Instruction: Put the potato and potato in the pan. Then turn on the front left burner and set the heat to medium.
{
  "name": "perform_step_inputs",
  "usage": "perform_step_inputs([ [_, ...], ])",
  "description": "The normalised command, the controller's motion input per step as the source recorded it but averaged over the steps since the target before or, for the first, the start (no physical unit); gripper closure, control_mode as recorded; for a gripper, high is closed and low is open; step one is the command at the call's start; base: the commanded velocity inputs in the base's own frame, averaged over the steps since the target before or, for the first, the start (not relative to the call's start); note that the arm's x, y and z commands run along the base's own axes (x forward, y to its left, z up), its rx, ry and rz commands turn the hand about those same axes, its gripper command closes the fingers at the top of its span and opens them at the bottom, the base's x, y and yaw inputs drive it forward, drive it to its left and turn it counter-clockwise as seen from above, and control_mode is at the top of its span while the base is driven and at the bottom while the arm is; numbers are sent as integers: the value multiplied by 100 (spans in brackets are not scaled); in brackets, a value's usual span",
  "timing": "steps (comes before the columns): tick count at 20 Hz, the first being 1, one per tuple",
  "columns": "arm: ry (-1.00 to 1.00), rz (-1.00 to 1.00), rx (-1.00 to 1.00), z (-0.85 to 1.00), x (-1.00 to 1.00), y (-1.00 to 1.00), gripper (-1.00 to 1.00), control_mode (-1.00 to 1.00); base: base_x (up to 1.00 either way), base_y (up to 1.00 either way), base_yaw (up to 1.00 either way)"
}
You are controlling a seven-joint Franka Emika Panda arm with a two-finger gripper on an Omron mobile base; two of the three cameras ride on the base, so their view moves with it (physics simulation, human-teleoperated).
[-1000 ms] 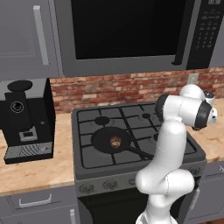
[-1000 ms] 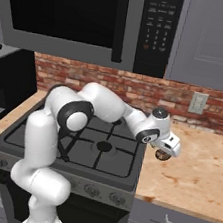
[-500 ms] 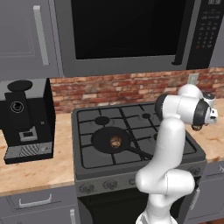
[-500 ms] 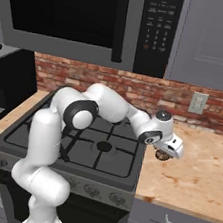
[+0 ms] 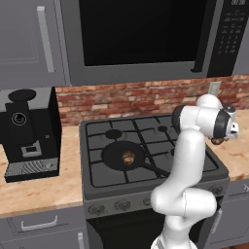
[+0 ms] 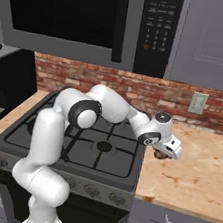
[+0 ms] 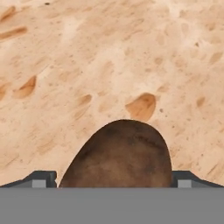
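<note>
Reaching slightly farther right than before, the gripper (image 7: 112, 181) hangs low over the counter (image 6: 199, 177), jaws wide astride the second potato (image 7: 118, 155) at six o'clock, ready to pinch it for the pan (image 5: 121, 155), which holds the first potato (image 5: 129, 156).

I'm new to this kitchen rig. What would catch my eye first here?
The white arm reaching right from the stove, its open gripper straddling a potato on the tan counter. Next, the pan on the front left burner, with another potato already inside.
</note>
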Motion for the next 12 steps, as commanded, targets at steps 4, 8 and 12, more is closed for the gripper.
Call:
perform_step_inputs([
  [4,0,0,0,-16,6,0,-100,-100,0,0,0],
  [8,0,0,0,-18,1,0,-100,-100,0,0,0],
  [12,6,0,0,-5,0,0,-100,-100,0,0,0],
])
